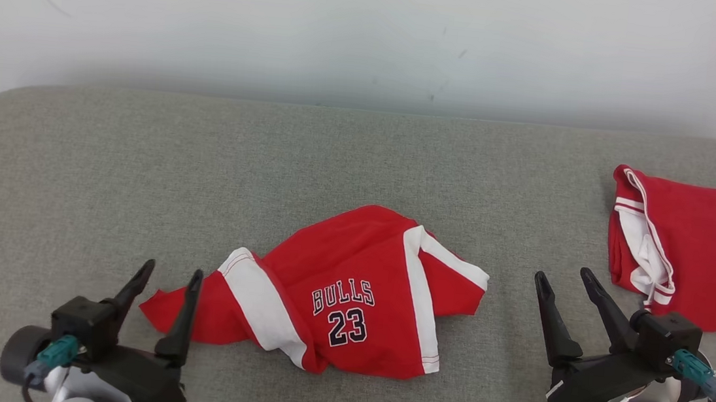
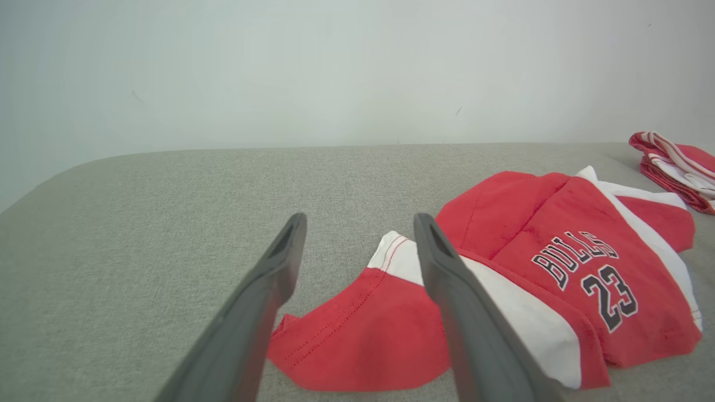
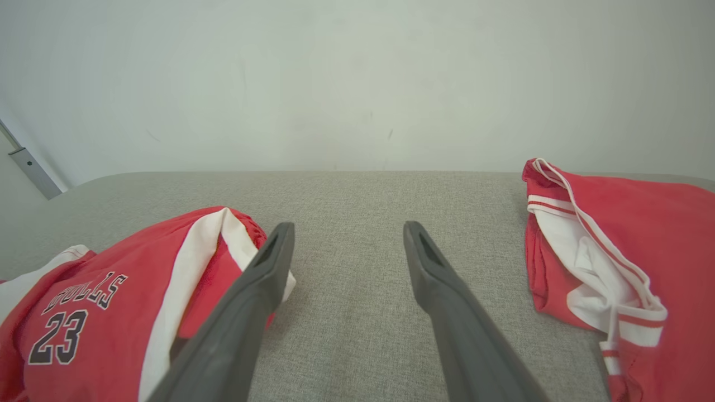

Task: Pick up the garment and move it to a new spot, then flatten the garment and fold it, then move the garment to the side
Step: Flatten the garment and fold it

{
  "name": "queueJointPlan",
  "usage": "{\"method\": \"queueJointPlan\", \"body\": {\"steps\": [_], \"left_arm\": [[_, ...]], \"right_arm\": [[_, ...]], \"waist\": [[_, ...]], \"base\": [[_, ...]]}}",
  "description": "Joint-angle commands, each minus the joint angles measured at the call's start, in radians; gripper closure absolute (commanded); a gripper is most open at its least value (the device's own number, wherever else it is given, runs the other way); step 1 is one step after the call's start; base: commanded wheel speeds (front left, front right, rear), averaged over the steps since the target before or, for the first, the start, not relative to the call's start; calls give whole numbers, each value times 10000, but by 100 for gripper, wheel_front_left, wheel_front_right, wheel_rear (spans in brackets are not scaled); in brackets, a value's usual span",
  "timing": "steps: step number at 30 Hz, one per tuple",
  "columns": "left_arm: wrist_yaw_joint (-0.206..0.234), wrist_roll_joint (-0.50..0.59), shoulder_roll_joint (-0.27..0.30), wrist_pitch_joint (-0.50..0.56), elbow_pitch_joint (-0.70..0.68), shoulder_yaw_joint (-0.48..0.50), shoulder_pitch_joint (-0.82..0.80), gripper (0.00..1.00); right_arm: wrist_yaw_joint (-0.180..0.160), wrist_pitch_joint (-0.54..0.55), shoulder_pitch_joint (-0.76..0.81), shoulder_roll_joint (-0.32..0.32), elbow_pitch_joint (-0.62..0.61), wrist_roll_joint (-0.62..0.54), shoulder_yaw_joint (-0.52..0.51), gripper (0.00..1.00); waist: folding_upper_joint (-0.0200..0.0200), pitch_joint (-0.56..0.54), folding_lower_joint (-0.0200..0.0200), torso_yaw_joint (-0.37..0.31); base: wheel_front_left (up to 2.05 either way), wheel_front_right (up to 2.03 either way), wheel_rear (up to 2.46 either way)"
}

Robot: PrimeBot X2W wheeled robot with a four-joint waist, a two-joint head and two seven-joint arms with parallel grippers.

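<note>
Left gripper [image 1: 172, 268]: fingers spread apart, nothing clamped between them. It sits at the near left of the grey padded surface [image 1: 106, 157], fingers pointing away from the robot. In the head view its inner finger crosses the left corner of the garment; whether it touches the cloth cannot be told. In the left wrist view that red corner lies on the surface below the gap between the fingers.

Right gripper [image 1: 564, 275]: fingers likewise spread, holding nothing. It stands at the near right, over bare surface, between the two pieces of clothing and apart from both.

Garment [image 1: 349, 292]: a red jersey with white bands and the dark lettering "BULLS 23". It lies crumpled and creased at the near middle of the surface, lettering face up, one corner trailing toward the left gripper, the opposite corner pointing toward the right gripper.

Second garment [image 1: 701, 254]: red with white trim, lying fairly flat at the right edge of the surface, well apart from the jersey.

A pale wall [image 1: 348, 29] stands behind the far edge of the surface.
</note>
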Motion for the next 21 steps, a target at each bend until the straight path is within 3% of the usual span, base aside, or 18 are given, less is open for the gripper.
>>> {"method": "queueJointPlan", "body": {"steps": [1,7,21], "left_arm": [[-57,171,-80,-68,-165,28,-55,0],[-180,581,-363,-68,-403,-184,-142,0],[-1102,1330,-1300,117,310,-1757,-773,0]], "right_arm": [[-6,-23,-23,-48,5,6,-18,0],[-6,-68,-99,-104,1,31,-131,0],[-6,-79,-156,-122,13,26,-220,0]], "waist": [[0,16,0,-39],[0,66,0,-223],[0,170,0,-1155]], "base": [[0,0,0],[0,0,0],[0,0,0]]}}
